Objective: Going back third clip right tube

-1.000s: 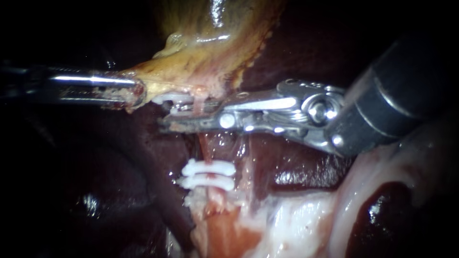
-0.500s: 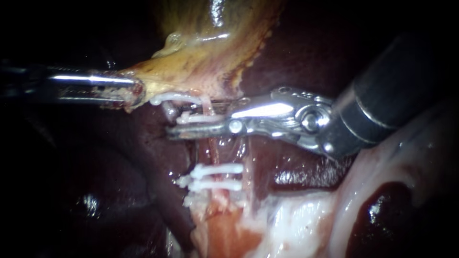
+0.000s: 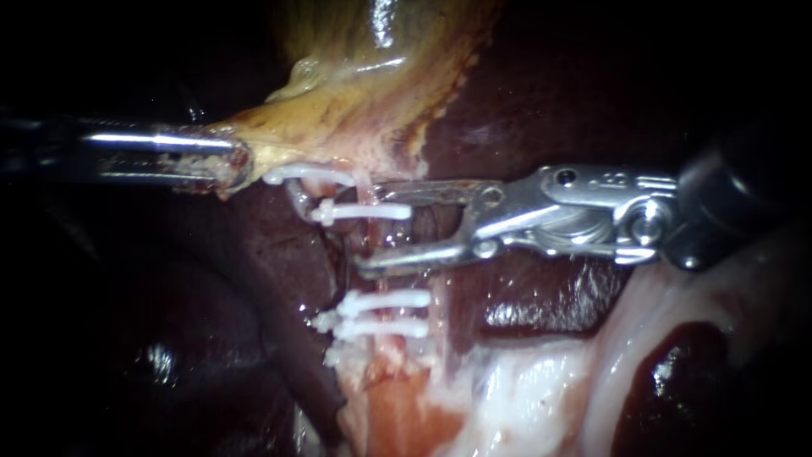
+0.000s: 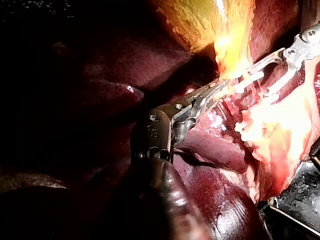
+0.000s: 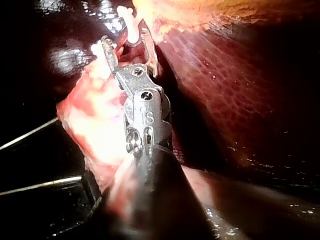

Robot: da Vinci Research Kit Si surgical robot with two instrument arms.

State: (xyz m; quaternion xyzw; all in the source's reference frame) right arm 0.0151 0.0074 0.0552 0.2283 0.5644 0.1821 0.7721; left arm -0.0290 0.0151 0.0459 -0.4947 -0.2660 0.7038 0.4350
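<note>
A small white plastic clip (image 3: pixel 364 211) sits across the pale pink tube (image 3: pixel 372 239), its long axis crosswise to the tube and its knobbed end pointing away from the right instrument (image 3: pixel 370 228). That silver instrument's end effector is open. One jaw lies close along the clip on the side toward the yellowish, glistening gallbladder (image 3: pixel 364 110), and the other crosses the tube farther down, apart from the clip. Beyond it on the tube is a pair of white clips (image 3: pixel 385 300), also lying crosswise. The left instrument (image 3: pixel 235 161) has its end effector closed on the gallbladder's edge. The dark red liver (image 3: pixel 524 110) lies behind the tube. The right wrist view shows the clip (image 5: pixel 131 27) just ahead of the spread jaws. The left wrist view also shows the left instrument (image 4: pixel 220 86) reaching up to the gallbladder.
</note>
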